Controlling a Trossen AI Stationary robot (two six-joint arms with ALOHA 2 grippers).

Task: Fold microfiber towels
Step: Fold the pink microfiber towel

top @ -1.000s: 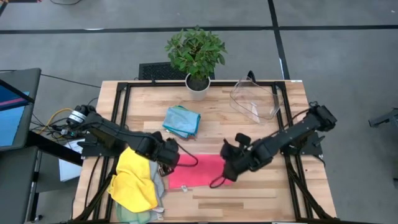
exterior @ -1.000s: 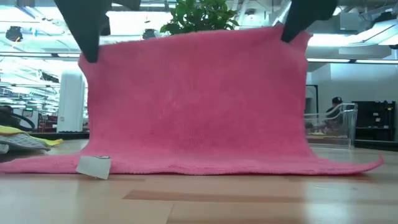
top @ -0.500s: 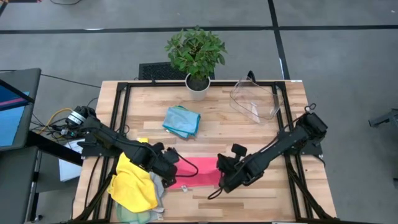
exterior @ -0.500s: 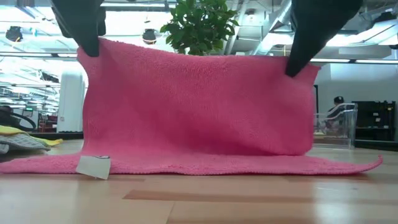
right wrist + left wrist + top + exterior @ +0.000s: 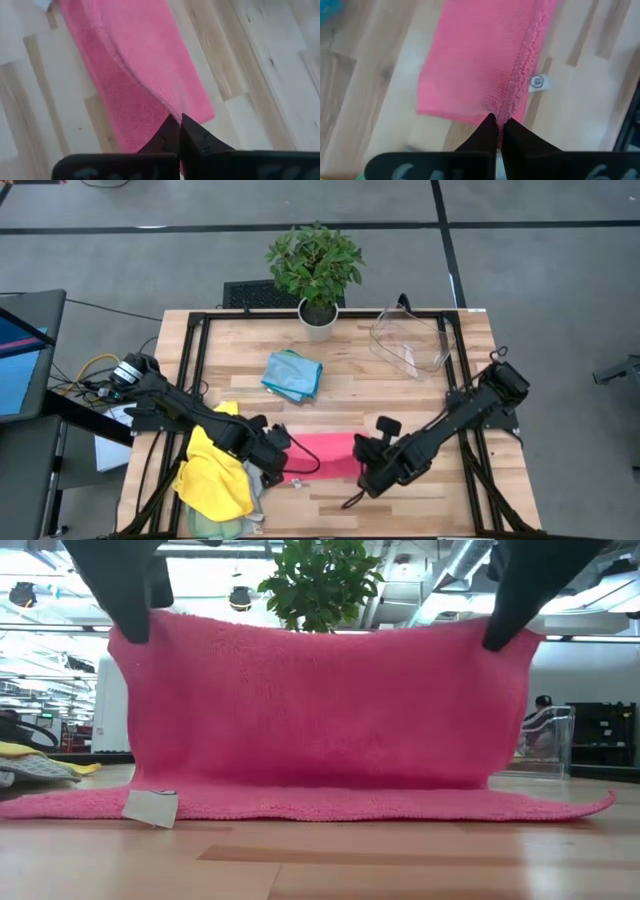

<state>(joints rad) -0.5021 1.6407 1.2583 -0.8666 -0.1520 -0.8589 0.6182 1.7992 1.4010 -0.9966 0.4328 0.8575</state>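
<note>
- Near the front edge of the pale wooden slatted table (image 5: 400, 380), midway between its left and right edges, the bright pink square microfiber towel (image 5: 325, 455) lay partly flat, with its rear edge lifted and carried forward over the rest.
- Judging from the task, the step in hand was the first half-fold: bringing the raised edge over to meet the front edge.
- To do it well, both arms would need to travel level and at one pace, keeping the lifted edge taut enough that the slight sag seen in the low view did not become a crease.
- The raised corners should come down square on the front corners, near the small white label (image 5: 151, 808), before either pinch is let go.
- The left gripper (image 5: 278, 469) had its fingers pressed together, pinching the towel's left lifted corner; its wrist view showed the dark tips closed on the fluffy hem.
- The right gripper (image 5: 368, 476) likewise had its fingers pressed together on the right lifted corner, with cloth draping away from the tips.
- A yellow soft towel (image 5: 215, 470) lay heaped on other cloths at the front left corner, and a folded blue towel (image 5: 292, 374) sat toward the rear, near the white-potted green plant (image 5: 316, 270).
- A clear plastic bin (image 5: 410, 340) stood at the rear right.
</note>
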